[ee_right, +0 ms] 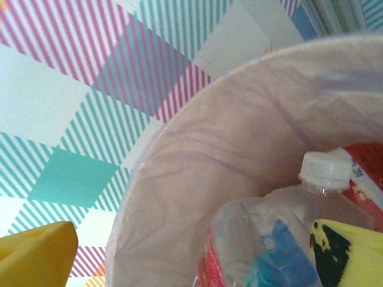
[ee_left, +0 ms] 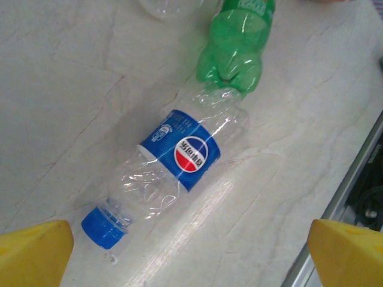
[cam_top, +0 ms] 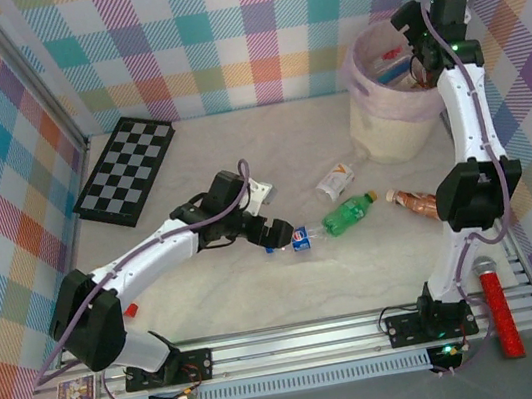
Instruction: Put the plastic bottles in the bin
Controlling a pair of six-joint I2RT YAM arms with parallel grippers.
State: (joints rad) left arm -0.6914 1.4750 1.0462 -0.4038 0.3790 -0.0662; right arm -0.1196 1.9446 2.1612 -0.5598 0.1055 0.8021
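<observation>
Top external view shows a pale marbled table [cam_top: 221, 298] walled by pastel plaid panels [cam_top: 249, 30]. At its far right the bin [cam_top: 387, 135] stands upright, round and cream, with a pink liner folded over the rim. A black-and-white checkerboard [cam_top: 127, 171] lies flat at the far left, well apart from the bottles.

The right gripper [ee_right: 191, 263] hangs above the bin's mouth. Its wrist camera shows the yellow fingers [ee_right: 36, 254] spread wide with nothing between them. They look down on the liner and the bottles inside, among them a white-capped bottle [ee_right: 323, 173] lying against red- and blue-labelled ones.

The left gripper [ee_left: 191, 254] reaches to mid-table. Its fingers are likewise wide apart and empty, set just short of the cap end of a Pepsi bottle [ee_left: 179, 158].

A red stick [cam_top: 500, 314] with a grey head lies on the rail at the near right edge.

Four bottles lie on their sides on the table. The Pepsi bottle, clear with a blue label and blue cap, is in the middle. Its base meets the base of a green bottle [cam_top: 349, 214] to its right. A clear bottle [cam_top: 334, 184] with a white and orange label lies just beyond the green one, near the bin. A brown bottle [cam_top: 410, 201] lies right of the green one, beside the right arm.
</observation>
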